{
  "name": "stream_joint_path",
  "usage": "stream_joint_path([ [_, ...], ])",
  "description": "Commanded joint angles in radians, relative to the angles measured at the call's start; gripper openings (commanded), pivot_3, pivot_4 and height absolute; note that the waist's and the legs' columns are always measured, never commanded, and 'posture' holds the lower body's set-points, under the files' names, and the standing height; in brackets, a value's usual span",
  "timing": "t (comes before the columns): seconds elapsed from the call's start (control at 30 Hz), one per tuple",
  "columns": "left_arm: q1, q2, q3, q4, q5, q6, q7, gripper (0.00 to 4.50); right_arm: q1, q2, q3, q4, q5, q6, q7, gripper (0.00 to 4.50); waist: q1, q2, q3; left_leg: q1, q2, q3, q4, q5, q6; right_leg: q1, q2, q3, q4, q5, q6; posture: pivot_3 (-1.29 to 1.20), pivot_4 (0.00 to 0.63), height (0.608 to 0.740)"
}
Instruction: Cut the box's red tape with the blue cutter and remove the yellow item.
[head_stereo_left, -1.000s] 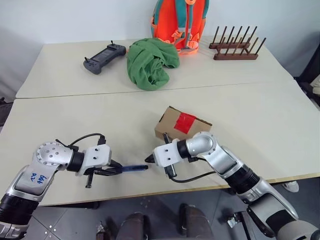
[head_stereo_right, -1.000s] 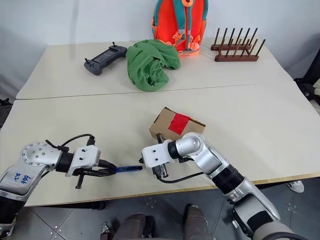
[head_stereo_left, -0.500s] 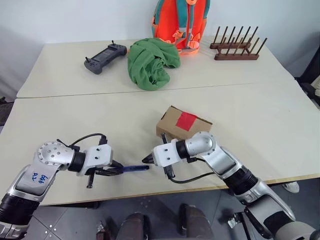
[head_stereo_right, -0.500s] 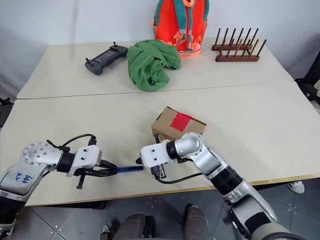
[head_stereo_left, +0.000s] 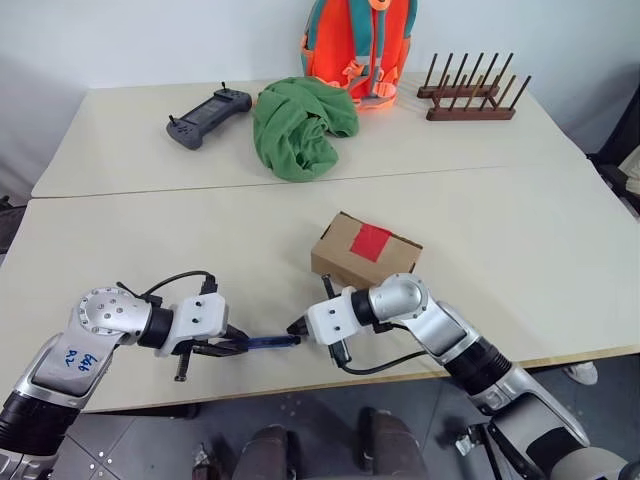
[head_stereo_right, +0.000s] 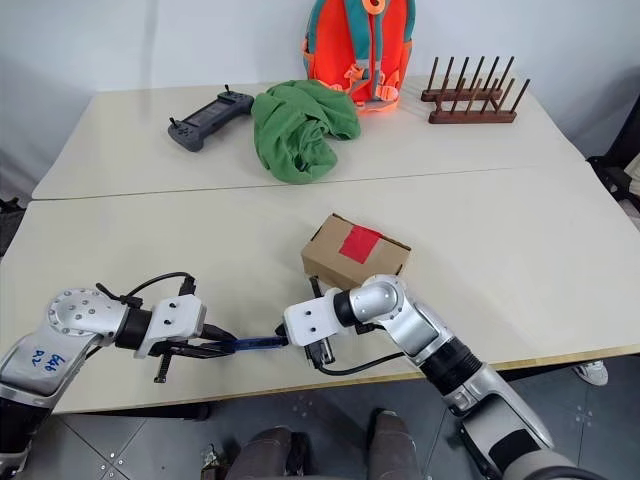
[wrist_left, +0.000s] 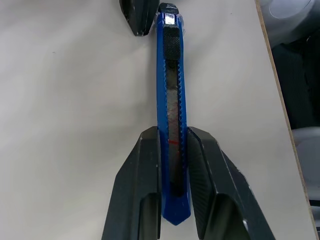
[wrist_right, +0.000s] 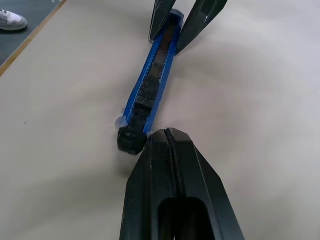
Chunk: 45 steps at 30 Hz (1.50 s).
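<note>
Blue cutter (wrist_left: 171, 115) is clamped at its front end by the left gripper (wrist_left: 172, 150), held level just above the table (head_stereo_left: 200, 250) near the front edge. Right gripper (wrist_right: 167, 137) is pinched shut on nothing, tips right beside the cutter's rear end. Step in hand looks like blade extension — slider (wrist_left: 170, 46) likely to be pushed next. Box (head_stereo_left: 365, 256) sits just behind, red tape (head_stereo_left: 371, 241) uncut.

Silver-and-white arms, round silver joints, looping black cables; black fingers (wrist_left: 145, 190); blue handwriting on the left forearm (head_stereo_left: 72, 360).
</note>
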Motion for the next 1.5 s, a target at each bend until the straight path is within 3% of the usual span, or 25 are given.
stream_joint_path([
  [0.03, 0.026, 0.002, -0.037, -0.009, 0.017, 0.010, -0.002, 0.41, -0.008, 0.008, -0.013, -0.052, 0.009, 0.017, -0.004, 0.01, 0.000, 0.000, 0.000, 0.000, 0.001, 0.000, 0.000, 0.000, 0.000, 0.000, 0.000, 0.000, 0.000, 0.000, 0.000, 0.00, 0.150, 0.740],
  [0.27, 0.028, 0.005, -0.040, -0.013, 0.019, 0.015, -0.002, 0.41, 0.022, -0.033, -0.023, -0.153, 0.043, 0.067, 0.035, 0.01, 0.001, 0.000, 0.000, -0.001, 0.001, 0.000, 0.000, -0.001, 0.000, 0.000, 0.000, 0.000, 0.000, 0.000, 0.000, 0.00, 0.150, 0.740],
  [0.57, 0.028, 0.008, -0.041, -0.011, 0.027, 0.021, 0.005, 0.41, 0.045, -0.071, 0.007, -0.111, 0.007, 0.030, 0.045, 0.01, 0.001, 0.000, 0.000, 0.000, 0.000, 0.000, 0.000, -0.001, 0.001, 0.000, 0.000, -0.001, 0.000, 0.000, 0.000, 0.00, 0.150, 0.740],
  [1.07, 0.006, -0.006, -0.049, 0.002, 0.045, 0.066, 0.060, 0.41, -0.005, -0.024, 0.017, 0.018, -0.028, -0.045, 0.028, 0.01, 0.001, 0.003, -0.003, 0.003, 0.006, 0.003, 0.002, -0.001, 0.001, 0.003, 0.000, 0.001, 0.000, 0.000, -0.001, 0.00, 0.150, 0.740],
  [1.5, 0.008, -0.014, -0.052, 0.001, 0.051, 0.073, 0.075, 0.41, -0.045, 0.028, -0.016, -0.006, -0.028, -0.046, -0.012, 0.01, 0.003, 0.004, -0.002, 0.014, 0.008, 0.003, 0.001, -0.002, 0.000, 0.012, 0.001, 0.000, 0.000, -0.002, -0.004, 0.00, 0.150, 0.740],
])
